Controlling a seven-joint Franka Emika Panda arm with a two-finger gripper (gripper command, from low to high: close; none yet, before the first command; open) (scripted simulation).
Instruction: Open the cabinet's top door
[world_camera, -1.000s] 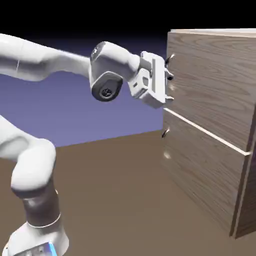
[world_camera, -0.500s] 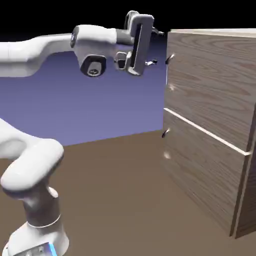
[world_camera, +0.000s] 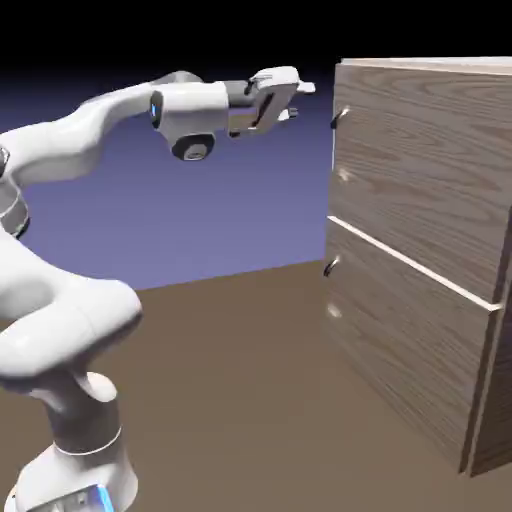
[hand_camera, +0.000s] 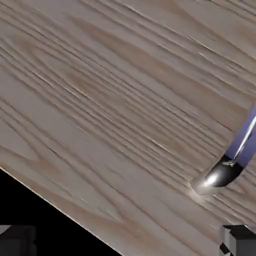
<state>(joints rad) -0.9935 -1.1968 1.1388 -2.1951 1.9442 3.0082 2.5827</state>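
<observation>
Two stacked panels front the cabinet (world_camera: 430, 240); the top door (world_camera: 420, 170) sits shut, its small dark handle (world_camera: 339, 116) at the left edge. Gripper (world_camera: 297, 102) level, just left of the handle, apart from it, jaws spread, nothing between. Hand view: wood grain, handle (hand_camera: 222, 172) lower right.

The cabinet (world_camera: 420, 250) is placed just ahead of the gripper (world_camera: 298, 102), apart from it; the top door's handle (world_camera: 339, 117) is set slightly below.
</observation>
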